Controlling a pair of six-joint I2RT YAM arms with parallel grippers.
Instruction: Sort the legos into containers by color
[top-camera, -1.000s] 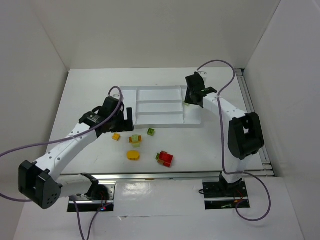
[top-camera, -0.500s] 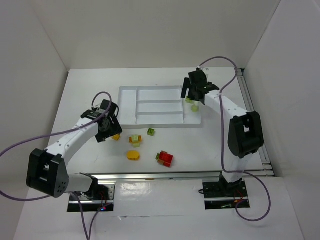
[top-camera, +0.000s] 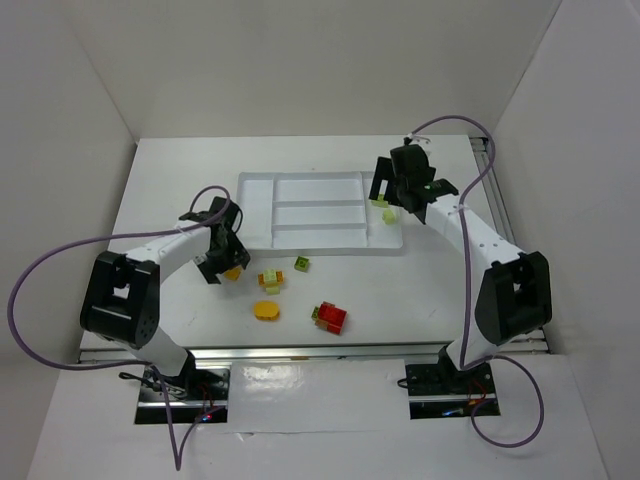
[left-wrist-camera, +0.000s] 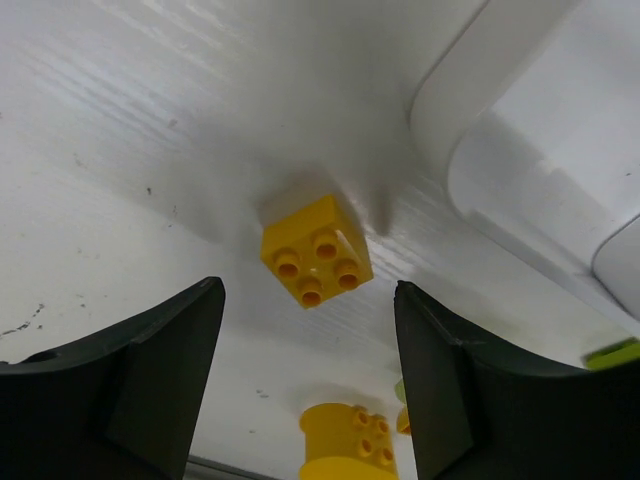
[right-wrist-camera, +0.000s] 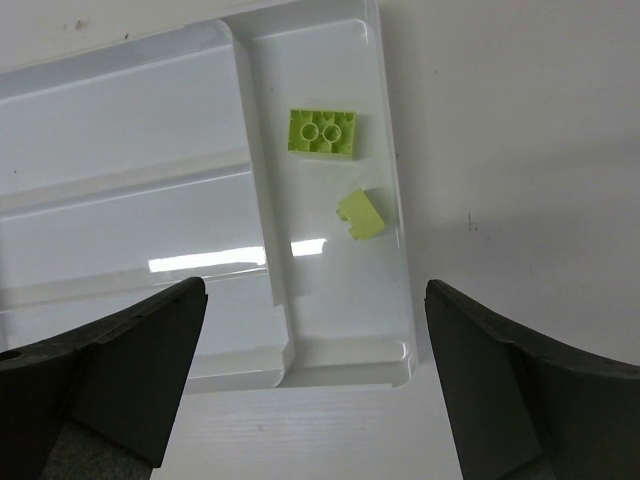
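Observation:
The white tray (top-camera: 318, 240) lies at mid-table. Its right end section (right-wrist-camera: 352, 300) holds two lime green legos (right-wrist-camera: 322, 132) (right-wrist-camera: 361, 214), also visible from above (top-camera: 389, 215). My right gripper (top-camera: 392, 192) hovers over that section, open and empty (right-wrist-camera: 315, 300). On the table in front of the tray lie a yellow square lego (top-camera: 233, 272), a yellow-and-green stack (top-camera: 268, 282), a green lego (top-camera: 301, 264), a round orange lego (top-camera: 267, 310) and a red lego (top-camera: 330, 317). My left gripper (top-camera: 221, 257) is low and open (left-wrist-camera: 308, 335), the yellow square lego (left-wrist-camera: 316, 250) just ahead between its fingers, untouched.
The tray's rounded corner (left-wrist-camera: 470, 90) lies close to the right of the yellow lego in the left wrist view. The round lego (left-wrist-camera: 345, 440) shows near that view's bottom edge. White walls enclose the table on three sides; a rail (top-camera: 495, 210) runs along the right edge.
My right gripper opened and dropped a green lego into the tray's right end section. My left gripper swung down over the yellow square lego and its fingers narrowed a little.

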